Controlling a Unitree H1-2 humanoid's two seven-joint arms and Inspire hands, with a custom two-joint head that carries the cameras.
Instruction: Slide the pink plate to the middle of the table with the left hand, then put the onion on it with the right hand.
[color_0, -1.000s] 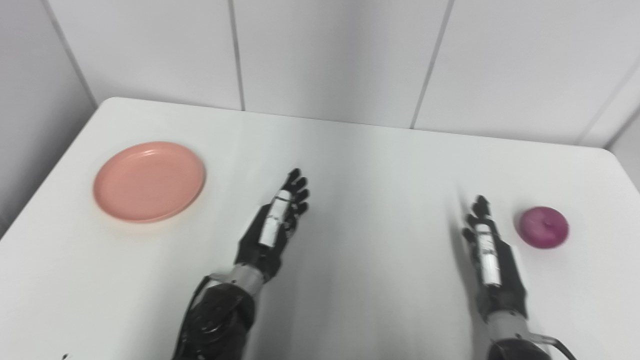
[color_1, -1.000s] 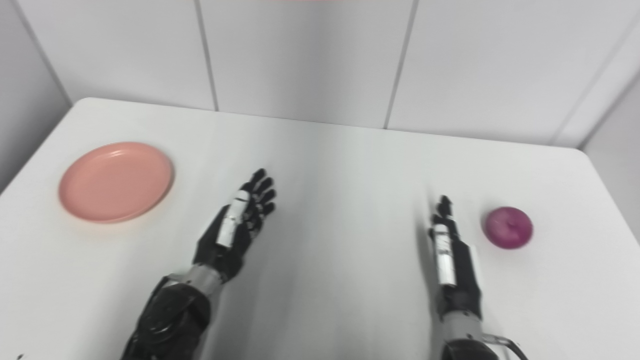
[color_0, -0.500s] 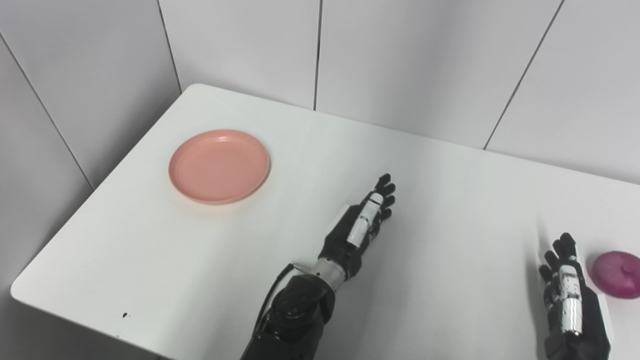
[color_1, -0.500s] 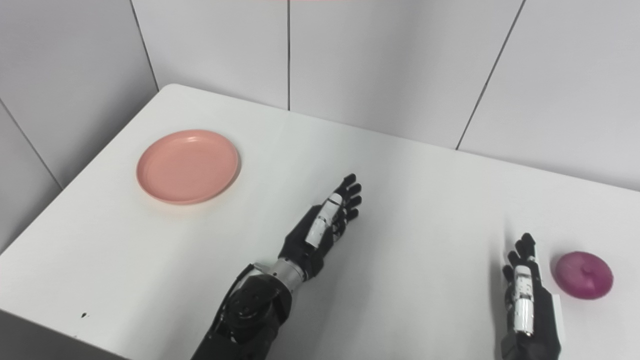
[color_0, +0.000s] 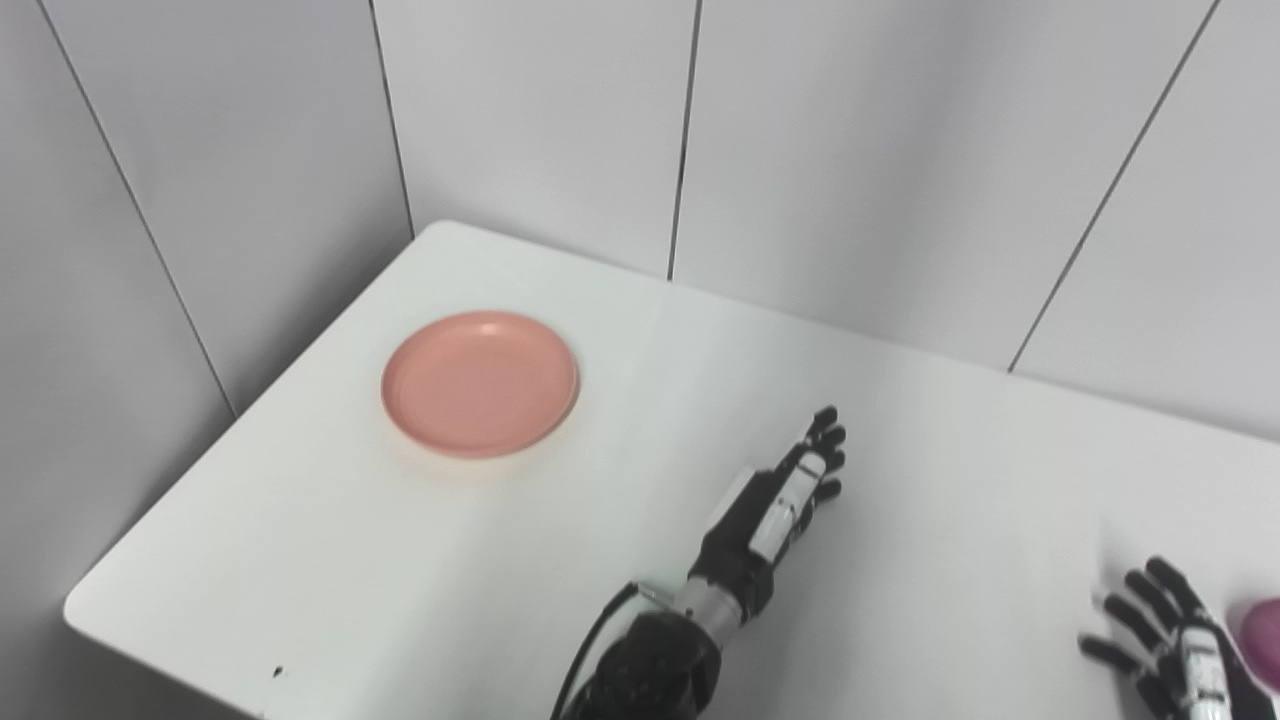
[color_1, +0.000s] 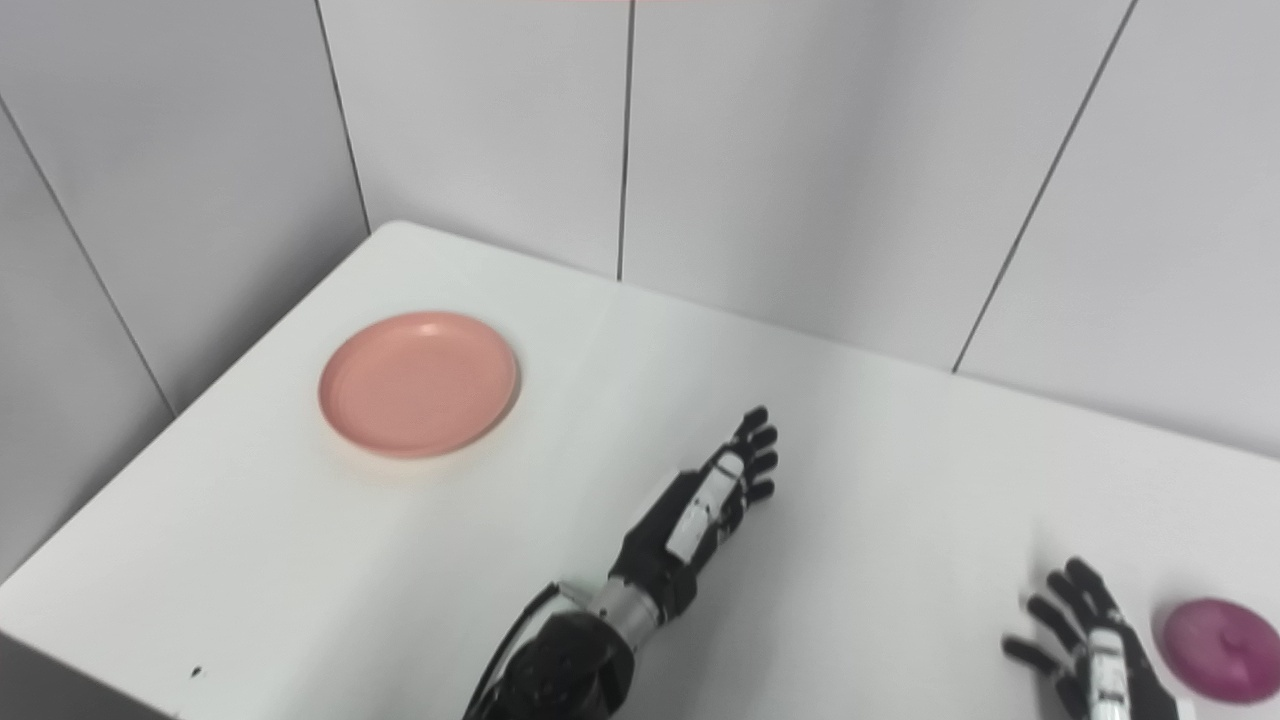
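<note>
Pink plate (color_1: 418, 384) lies flat near the surface's (color_1: 850, 480) far-left corner, untouched. Left hand (color_1: 705, 505) well apart mid-surface, fingers spread, empty, likely poised to reach. Right hand (color_1: 1090, 645) splayed, holding nothing, just beside onion (color_1: 1212, 636), staged for pickup.

The onion (color_0: 1265, 640) is cut by the left eye view's right edge, and the right robot hand (color_1: 1095, 655) by the bottom edge.

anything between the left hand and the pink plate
No. Only bare white table lies between the left hand and the pink plate; both eye views show it.
</note>
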